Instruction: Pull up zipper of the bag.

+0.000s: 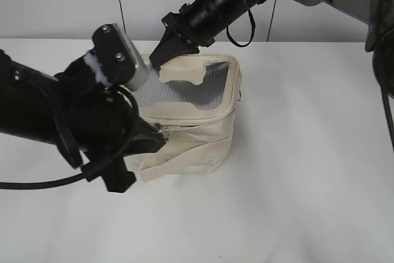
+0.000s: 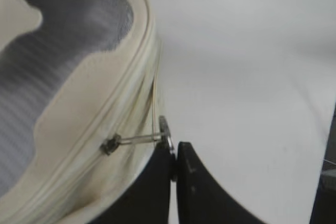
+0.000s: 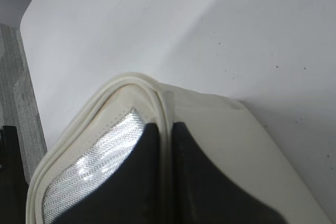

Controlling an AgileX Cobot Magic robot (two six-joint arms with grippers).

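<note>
The cream bag (image 1: 203,143) stands mid-table, with a grey mesh window (image 1: 191,87) in its lid. My left gripper (image 2: 174,148) is shut on the ring of the silver zipper pull (image 2: 137,139) at the lid's front rim; the slider (image 2: 109,145) sits on the cream zip track. In the exterior view this gripper (image 1: 157,140) is at the bag's front, a little left of centre. My right gripper (image 3: 169,129) is shut on the bag's lid rim (image 3: 137,81) at the back left corner, also seen in the exterior view (image 1: 161,53).
The white table (image 1: 295,201) surrounds the bag. A wide cream strap (image 1: 184,161) crosses the bag's front. Grey floor (image 3: 21,103) shows past the table edge in the right wrist view. Both dark arms crowd the bag's left side.
</note>
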